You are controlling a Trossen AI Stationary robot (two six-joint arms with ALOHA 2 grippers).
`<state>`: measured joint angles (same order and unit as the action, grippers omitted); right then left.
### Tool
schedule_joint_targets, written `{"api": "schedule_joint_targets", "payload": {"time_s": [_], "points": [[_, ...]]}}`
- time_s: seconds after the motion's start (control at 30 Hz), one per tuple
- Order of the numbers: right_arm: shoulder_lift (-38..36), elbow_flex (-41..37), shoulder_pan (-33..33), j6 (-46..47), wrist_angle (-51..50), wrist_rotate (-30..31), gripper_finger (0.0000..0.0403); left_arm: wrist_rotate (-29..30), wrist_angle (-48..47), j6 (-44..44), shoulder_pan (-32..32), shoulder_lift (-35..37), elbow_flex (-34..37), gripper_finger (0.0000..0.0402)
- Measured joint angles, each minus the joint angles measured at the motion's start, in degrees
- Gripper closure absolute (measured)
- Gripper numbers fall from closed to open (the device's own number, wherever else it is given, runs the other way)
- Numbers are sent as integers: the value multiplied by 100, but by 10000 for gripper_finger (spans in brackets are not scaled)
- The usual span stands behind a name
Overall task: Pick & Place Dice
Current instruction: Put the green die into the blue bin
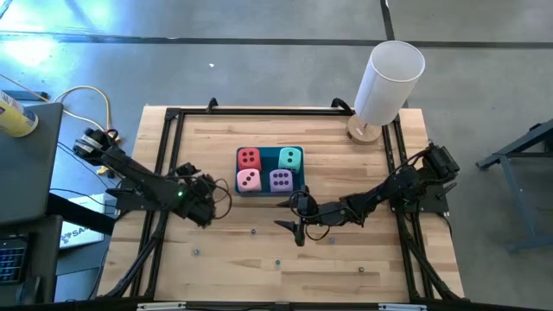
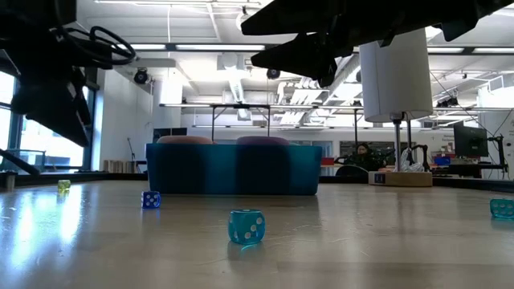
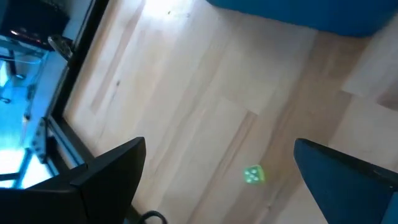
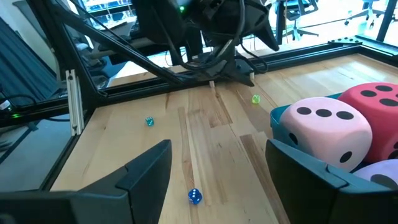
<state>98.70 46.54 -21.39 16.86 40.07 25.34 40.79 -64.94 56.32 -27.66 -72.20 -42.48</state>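
The high view looks straight down on the blue tray [image 1: 270, 189]; the low view faces it level, from the tabletop; both wrist views sit close beside it.

Tabletop [image 1: 216, 276]: pale wood planks, centre of the high view.
Blue tray [image 1: 240, 187]: mid-frame on the tabletop.
White cylinder [image 1: 389, 80]: upper right, on a round wooden base.
Tiny dice: scattered low on the tabletop; a teal one [image 2: 246, 226] nearest the low camera.
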Motion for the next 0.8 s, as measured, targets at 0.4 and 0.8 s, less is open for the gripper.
{"api": "schedule_joint_targets", "payload": {"time_s": [0.4, 0.8], "points": [[0, 0, 0, 1, -4, -2, 151, -1094, -277, -79, 1075, 0, 2, 2], [0, 0, 0, -9, -7, -1, 151, -1730, 157, -140, 1171, 0, 2, 2]]}}
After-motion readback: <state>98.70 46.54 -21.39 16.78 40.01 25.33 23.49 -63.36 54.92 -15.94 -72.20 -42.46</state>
